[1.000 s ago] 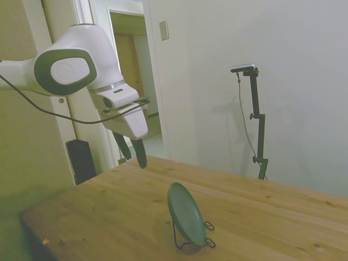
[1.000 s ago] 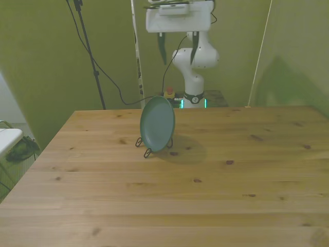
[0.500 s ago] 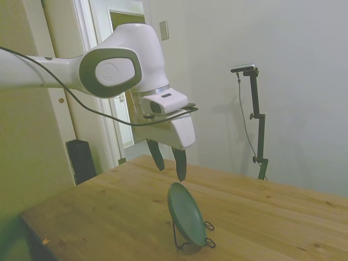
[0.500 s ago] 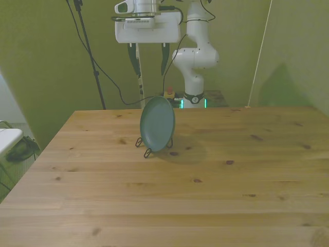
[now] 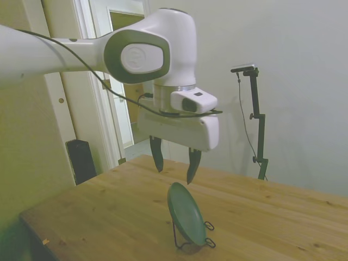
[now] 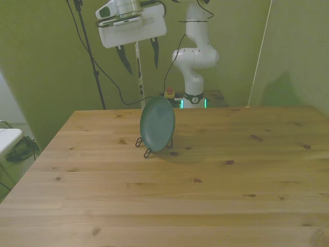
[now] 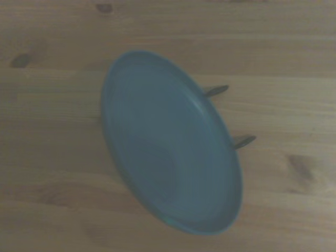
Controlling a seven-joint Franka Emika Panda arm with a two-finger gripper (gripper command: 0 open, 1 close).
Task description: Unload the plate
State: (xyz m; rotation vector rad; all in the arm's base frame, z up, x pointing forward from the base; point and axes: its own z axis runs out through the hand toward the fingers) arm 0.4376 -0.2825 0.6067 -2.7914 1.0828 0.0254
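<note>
The plate (image 5: 186,212) stands nearly upright on the table (image 5: 109,212), leaning back in a thin black wire stand (image 5: 191,242) — which leaves its top rim free to be pinched. The gripper (image 5: 175,159) hangs above it, not touching, fingers spread apart and pointing down — likely so they can straddle that rim on descent.

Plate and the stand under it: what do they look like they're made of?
The plate looks like glazed ceramic or melamine; which one is unclear. Its teal-green face is smooth, with a soft shine near the rim. The stand looks like thin black metal wire, judging by its slim looped feet on the wooden table.
</note>
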